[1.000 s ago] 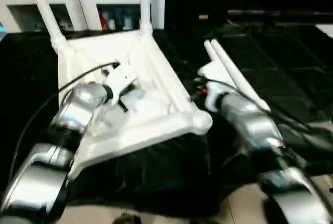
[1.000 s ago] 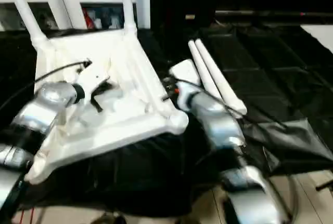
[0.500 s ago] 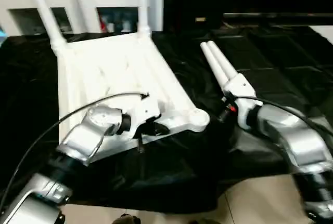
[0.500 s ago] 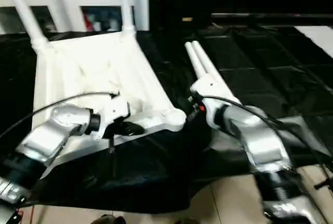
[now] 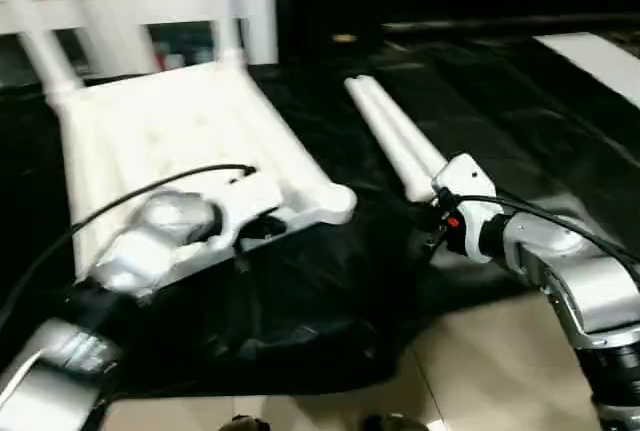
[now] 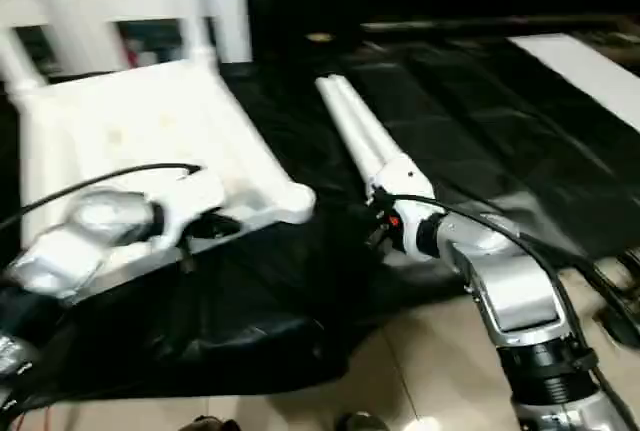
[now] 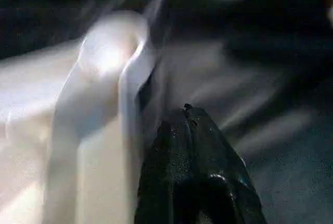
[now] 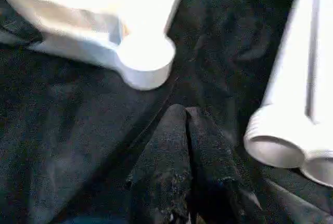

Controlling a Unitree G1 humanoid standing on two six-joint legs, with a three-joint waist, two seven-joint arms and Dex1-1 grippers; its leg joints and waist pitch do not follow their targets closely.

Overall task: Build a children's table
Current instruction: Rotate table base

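Head stereo pair: both eyes look forward and down from above the forearms, well back from the work. They share the upturned tabletop [image 5: 170, 141], its near corner socket [image 5: 335, 201], the two loose legs [image 6: 355, 136] lying side by side, the black sheet [image 5: 300, 291], and a white cabinet [image 5: 150, 1] at the far edge. Left wrist camera: very close, sighting along the left end effector [image 7: 192, 177], facing that corner socket [image 7: 112, 44] and the sheet beyond. Right wrist camera: close, sighting along the right end effector [image 8: 186, 167] with fingers pressed together, taking in the same socket [image 8: 145, 60] and the legs' open ends [image 8: 278, 146].
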